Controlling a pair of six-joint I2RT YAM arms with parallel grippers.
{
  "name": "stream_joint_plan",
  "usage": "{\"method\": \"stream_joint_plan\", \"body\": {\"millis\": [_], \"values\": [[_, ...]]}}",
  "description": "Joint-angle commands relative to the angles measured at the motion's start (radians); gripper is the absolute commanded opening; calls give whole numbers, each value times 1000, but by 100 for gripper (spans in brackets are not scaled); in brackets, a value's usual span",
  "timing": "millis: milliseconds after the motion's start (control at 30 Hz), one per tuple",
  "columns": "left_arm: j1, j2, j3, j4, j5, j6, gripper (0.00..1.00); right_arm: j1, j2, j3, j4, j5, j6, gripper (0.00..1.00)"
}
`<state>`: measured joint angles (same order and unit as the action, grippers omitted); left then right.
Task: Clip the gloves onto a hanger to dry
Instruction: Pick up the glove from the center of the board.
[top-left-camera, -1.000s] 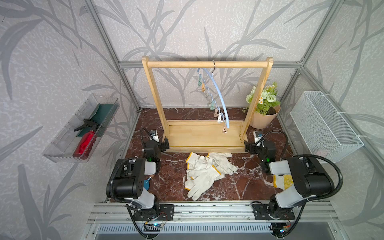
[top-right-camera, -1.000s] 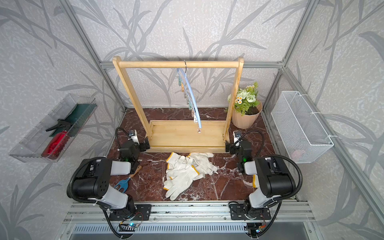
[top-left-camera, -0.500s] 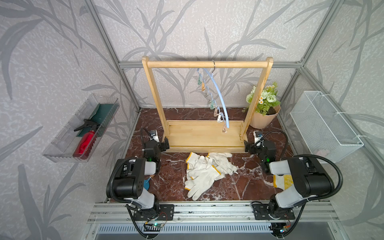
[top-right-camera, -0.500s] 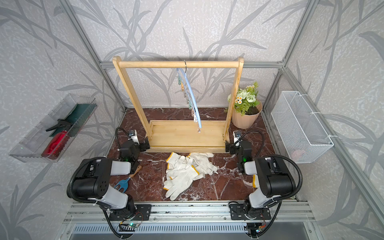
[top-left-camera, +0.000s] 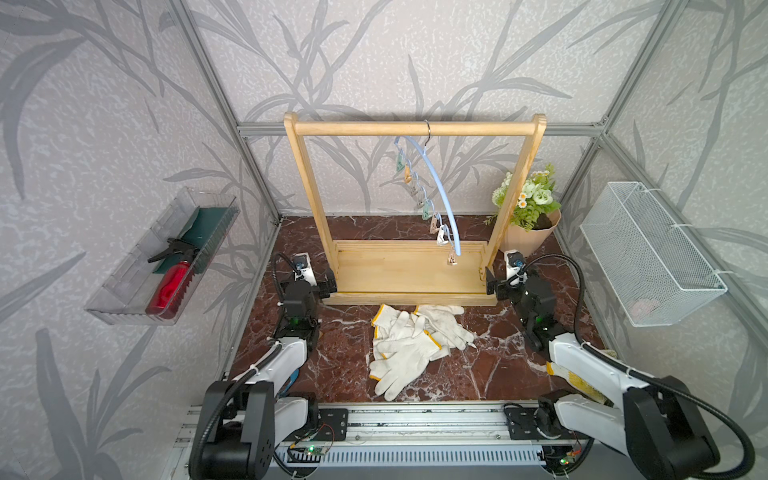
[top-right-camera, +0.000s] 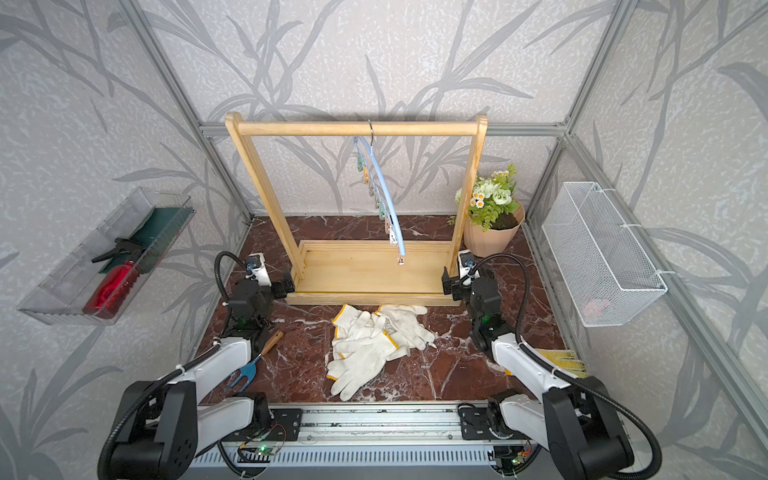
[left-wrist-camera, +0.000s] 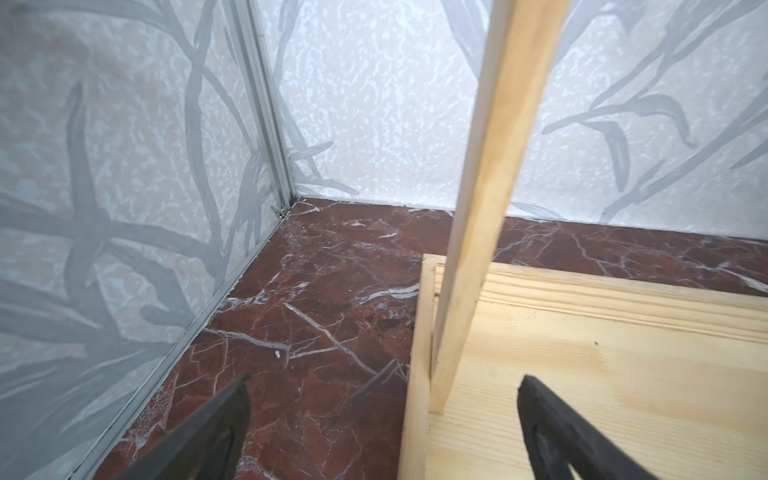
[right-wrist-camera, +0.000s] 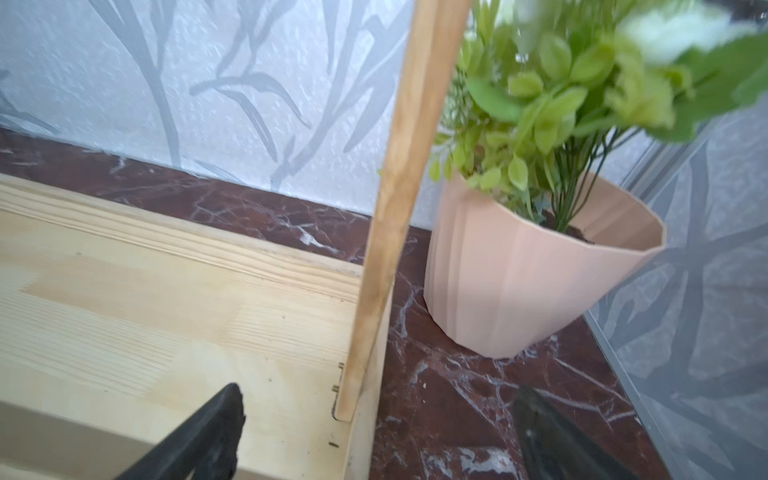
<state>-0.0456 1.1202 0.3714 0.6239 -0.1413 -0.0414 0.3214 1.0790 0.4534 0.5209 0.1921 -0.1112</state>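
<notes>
gloves piled before wooden rack; left fingers apart, right fingers apart, both empty

Both my arms reach forward above the tabletop; left gripper and right gripper hang with jaws spread wide, empty.

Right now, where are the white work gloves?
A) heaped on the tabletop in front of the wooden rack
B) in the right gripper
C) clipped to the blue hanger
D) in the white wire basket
A: the gloves lie in a loose heap on the marble tabletop just in front of the wooden rack. The hanger has nothing clipped to it, and the left gripper and right gripper stand open and empty.
</notes>
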Motion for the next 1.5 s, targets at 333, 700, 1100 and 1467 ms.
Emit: {"method": "stream_joint_plan", "body": {"millis": [333,700,1100,1467], "values": [[-265,-99,157,-420,101,63,99,249,-101,99,-577,-351,419,83],[-369,-100,242,-538,233,47,99,339,6,98,-656,-746,518,73],[-417,-96,239,-542,271,32,99,390,183,42,-476,-886,608,58],[-437,-99,225,-530,269,12,99,392,327,33,-239,-881,703,41]]}}
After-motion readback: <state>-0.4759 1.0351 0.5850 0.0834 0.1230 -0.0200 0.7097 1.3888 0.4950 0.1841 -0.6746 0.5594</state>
